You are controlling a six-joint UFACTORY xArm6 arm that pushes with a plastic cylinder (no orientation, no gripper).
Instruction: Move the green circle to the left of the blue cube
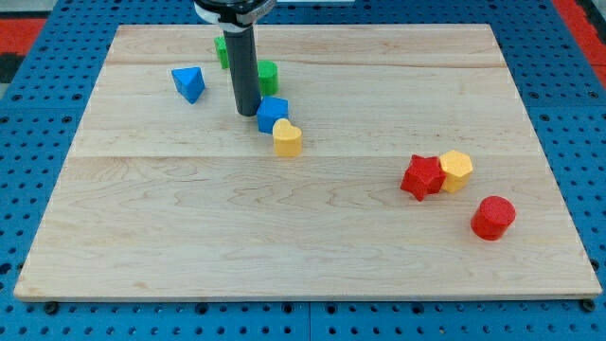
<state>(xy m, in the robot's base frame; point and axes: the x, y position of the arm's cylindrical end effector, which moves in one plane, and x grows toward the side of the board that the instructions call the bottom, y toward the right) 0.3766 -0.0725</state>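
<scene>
Camera view is all I've got, so working from the near edge of the table (303, 275) back. Nearest, and well off toward the view's right and bottom of my tip (248, 113), sit a red cylinder (493, 217), a red star-ish block (422, 177) and a yellow hexagon-ish block (456, 170); the red star and yellow one are touching. My guess is they're just parked out of the way, nothing to do with this job.

Closer in, a yellow heart-shaped block (288, 138) sits just below and right of the tip, touching the blue cube (272, 113). The cube is right beside the tip on its right, about touching it.

Behind the rod, the green circle (268, 75) peeks out up and to the right of the tip, on the cube's far side, so it isn't left of the cube yet. I'd say the tip needs to get round behind it and shove it leftward.

Left of the tip, a blue triangular block (189, 83); up behind the rod, another green block (221, 49), shape mostly hidden.

No hand on this rig, just the rod, so nothing is gripped. No containers anywhere either.
</scene>
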